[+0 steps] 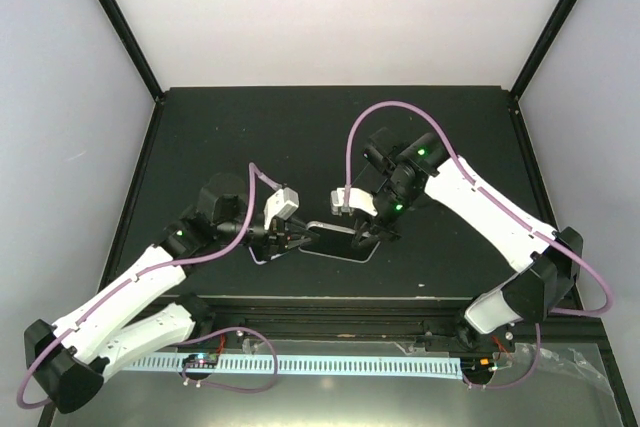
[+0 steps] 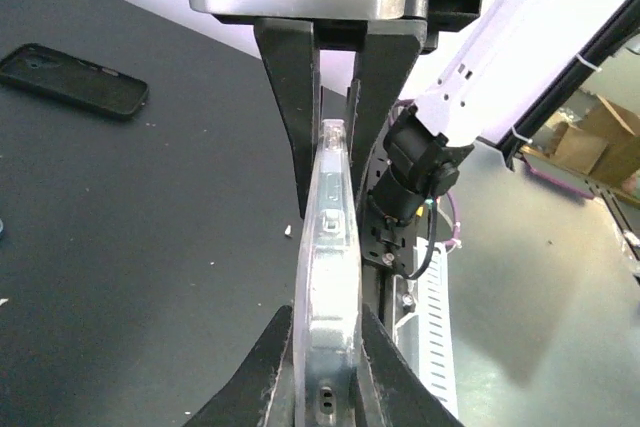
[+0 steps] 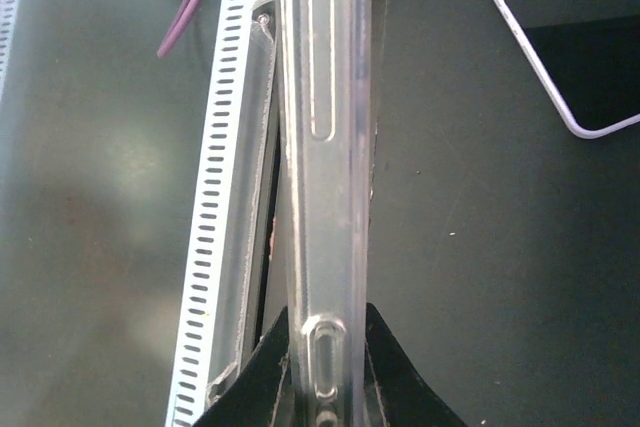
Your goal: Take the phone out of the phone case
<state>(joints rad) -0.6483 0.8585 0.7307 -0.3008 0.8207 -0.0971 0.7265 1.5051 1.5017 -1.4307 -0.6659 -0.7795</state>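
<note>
Phone case [image 3: 325,197] is clamped at two stations. The right jaws are closed tight on its two broad faces, so the right wrist view looks straight along one narrow side wall, where a long button slot and a shorter one show in clear material. The left jaws are closed the same way on the other end. In the left wrist view the translucent edge runs away from them to a second pair of dark fingers [image 2: 288,117], which we take to be the right arm's. In the top view the case sits between the two wrists near the front centre of the desk [image 3: 470,277]; it is held well clear of the surface. Progress: both grips are in place. We judge that separation has not yet begun, since the side wall looks filled rather than hollow, but edge-on the phone cannot be told apart from the case. Remaining: peel the rim off one corner and draw the phone free. Farther out, a white-rimmed handset [image 3: 575,42] lies flat, screen up, well apart from the jaws. A black case or cased handset [image 2: 75,79] also lies flat on the desk. We cannot tell whether either belongs to the task.
</note>
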